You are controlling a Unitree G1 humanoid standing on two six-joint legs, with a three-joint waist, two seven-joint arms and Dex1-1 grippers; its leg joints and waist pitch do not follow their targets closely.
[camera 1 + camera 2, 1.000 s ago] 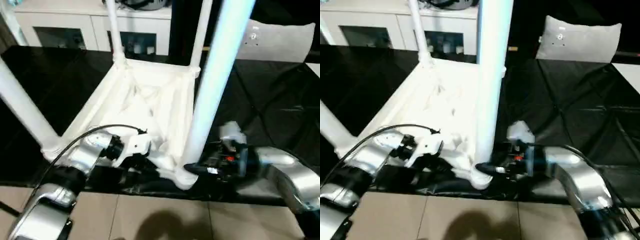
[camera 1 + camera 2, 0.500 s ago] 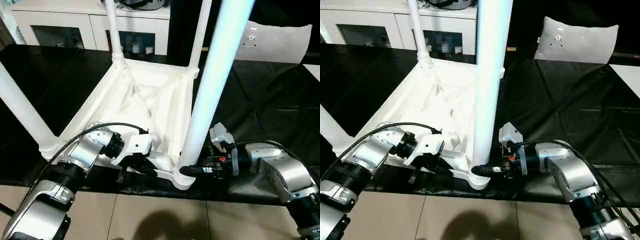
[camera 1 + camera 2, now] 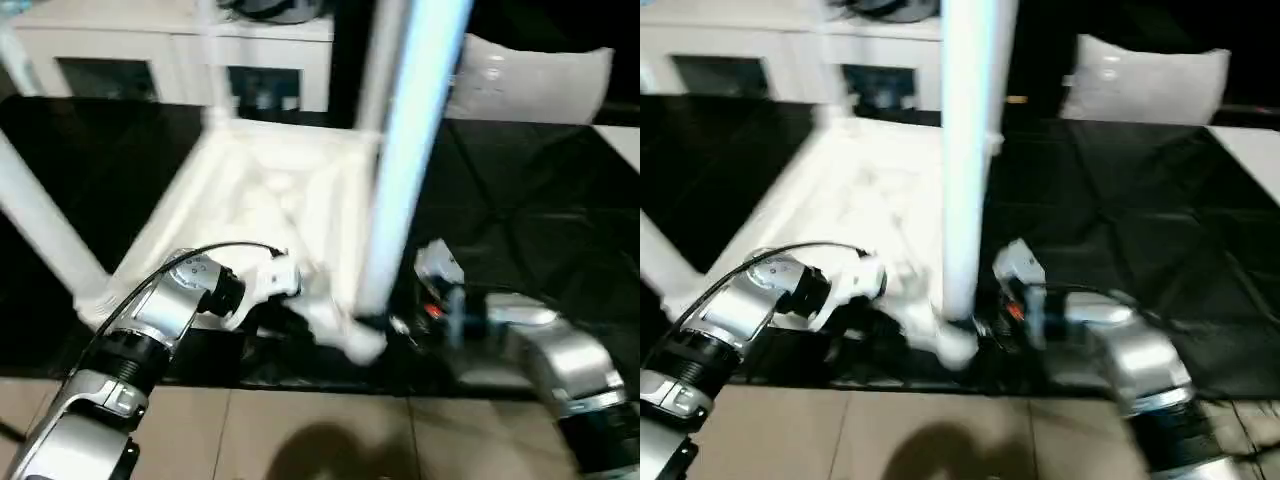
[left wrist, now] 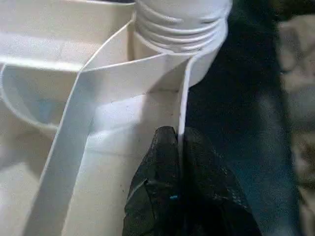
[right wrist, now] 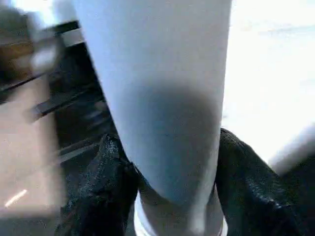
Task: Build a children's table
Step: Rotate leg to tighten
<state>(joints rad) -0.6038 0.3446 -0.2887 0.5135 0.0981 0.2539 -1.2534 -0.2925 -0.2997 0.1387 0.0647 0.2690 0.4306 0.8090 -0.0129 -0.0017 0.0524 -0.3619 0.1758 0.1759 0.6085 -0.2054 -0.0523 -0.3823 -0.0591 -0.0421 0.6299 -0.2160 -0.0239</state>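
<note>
The white table top [image 3: 270,190] lies upside down on the black-covered table, ribbed underside up. Tapered white legs stand in its corner sockets: one at the left [image 3: 40,225], two at the far side [image 3: 212,60], and the near leg [image 3: 400,160] close to me. My left gripper [image 4: 179,140] is shut on the thin rim of the table top, just beside the near corner socket [image 4: 182,24]. My right gripper [image 5: 170,142] is shut on the near leg low down, one black finger [image 5: 110,167] on each side, right above the socket [image 3: 362,345].
A white cabinet with glass doors [image 3: 120,60] stands behind the table. A grey-white panel stands at the back right. Wrinkled black cover [image 3: 530,200] spreads to the right of the top. Tiled floor [image 3: 300,440] shows below the table's near edge.
The whole picture has shifted and blurred, so the head camera has moved. Both grippers keep their holds at the near corner, which sits a little higher in the picture.
</note>
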